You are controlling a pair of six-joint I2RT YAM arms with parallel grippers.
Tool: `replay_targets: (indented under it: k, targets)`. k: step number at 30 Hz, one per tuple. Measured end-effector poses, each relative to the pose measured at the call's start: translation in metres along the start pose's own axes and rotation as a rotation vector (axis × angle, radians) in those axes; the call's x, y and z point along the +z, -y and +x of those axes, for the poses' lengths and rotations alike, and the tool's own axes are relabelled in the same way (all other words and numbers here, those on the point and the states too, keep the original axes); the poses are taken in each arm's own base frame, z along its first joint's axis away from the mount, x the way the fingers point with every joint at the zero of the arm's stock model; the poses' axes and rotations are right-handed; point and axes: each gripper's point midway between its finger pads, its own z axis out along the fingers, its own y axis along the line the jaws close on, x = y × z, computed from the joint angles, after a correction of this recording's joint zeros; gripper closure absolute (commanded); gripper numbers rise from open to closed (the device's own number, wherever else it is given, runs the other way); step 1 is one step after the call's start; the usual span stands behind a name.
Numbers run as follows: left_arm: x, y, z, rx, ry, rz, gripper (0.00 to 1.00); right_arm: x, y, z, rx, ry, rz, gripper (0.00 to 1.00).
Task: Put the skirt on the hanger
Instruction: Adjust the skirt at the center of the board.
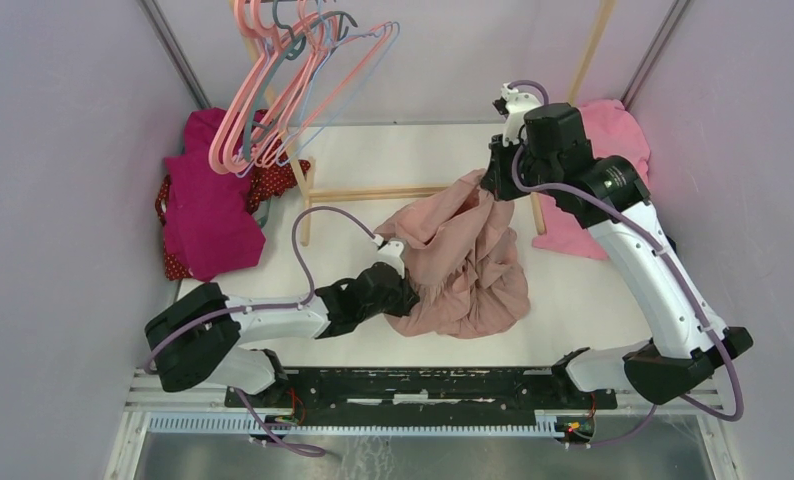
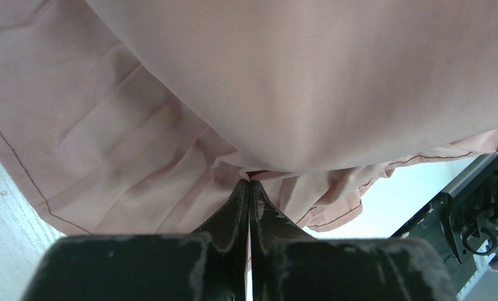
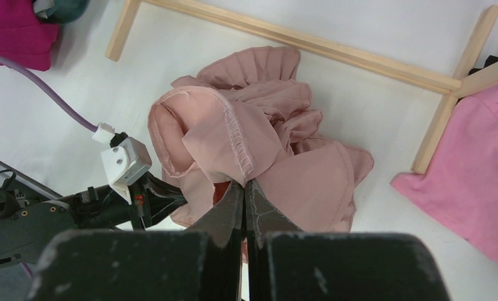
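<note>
- The skirt (image 1: 470, 268), dusty pink and pleated, sits in a crumpled heap around the middle of the table (image 1: 593, 300). It is somewhat nearer the near edge than the far one.
- The left gripper (image 2: 249, 184) comes in low from the heap's left side. Its fingers are pressed together, with the tips buried in a crease of the skirt, where a small fold looks nipped between them.
- The right gripper (image 3: 244, 184) is above the heap's far side with its fingers closed tight. They pinch a stitched edge of the skirt and hold that part up off the table, and the cloth hangs from the tips to the pile.
- The hangers (image 1: 293, 85) hang over the far left corner, well apart from the skirt.
- A wooden rack (image 1: 373, 193) stands just beyond the heap.
</note>
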Motion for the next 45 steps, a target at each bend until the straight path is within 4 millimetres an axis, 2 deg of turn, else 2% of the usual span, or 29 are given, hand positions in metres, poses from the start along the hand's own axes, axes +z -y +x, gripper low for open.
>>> replay_targets:
  k: [4, 6, 8, 14, 17, 20, 27, 31, 35, 39, 42, 45]
  targets:
    - [-0.008, -0.001, -0.009, 0.006, 0.018, -0.019, 0.97, -0.003, 0.006, 0.000, 0.007, 0.006, 0.002, 0.99]
    - [-0.020, 0.002, -0.025, 0.016, 0.035, -0.042, 0.97, -0.005, 0.009, -0.001, 0.011, 0.010, 0.000, 0.99]
    - [-0.036, 0.013, -0.051, 0.023, 0.076, -0.043, 0.97, -0.007, 0.011, -0.001, 0.014, 0.014, -0.001, 0.99]
    - [-0.100, 0.066, -0.162, 0.017, 0.254, 0.003, 0.97, -0.009, 0.014, -0.003, 0.028, 0.017, -0.011, 0.99]
    - [-0.134, 0.084, -0.203, 0.026, 0.314, 0.022, 0.97, -0.011, 0.012, -0.003, 0.030, 0.013, -0.028, 0.99]
    - [-0.161, 0.091, -0.222, 0.037, 0.337, 0.026, 0.97, -0.018, 0.007, -0.006, 0.029, 0.018, -0.049, 0.99]
    - [-0.211, 0.098, -0.244, 0.045, 0.348, 0.030, 0.97, -0.040, -0.013, -0.016, 0.018, 0.034, -0.150, 0.99]
    - [-0.251, 0.106, -0.265, 0.036, 0.397, 0.067, 0.97, -0.052, -0.028, -0.020, 0.007, 0.041, -0.228, 0.99]
    - [-0.298, 0.119, -0.295, 0.038, 0.488, 0.122, 0.97, -0.052, -0.032, -0.012, 0.011, 0.010, -0.258, 0.99]
    - [-0.336, 0.136, -0.329, 0.043, 0.584, 0.174, 0.95, -0.040, -0.029, 0.003, 0.025, -0.042, -0.251, 0.99]
    - [-0.348, 0.142, -0.344, 0.050, 0.622, 0.180, 0.94, -0.034, -0.023, 0.007, 0.026, -0.057, -0.219, 0.99]
    - [-0.336, 0.141, -0.340, 0.067, 0.599, 0.162, 0.92, -0.029, -0.018, 0.007, 0.018, -0.061, -0.193, 0.99]
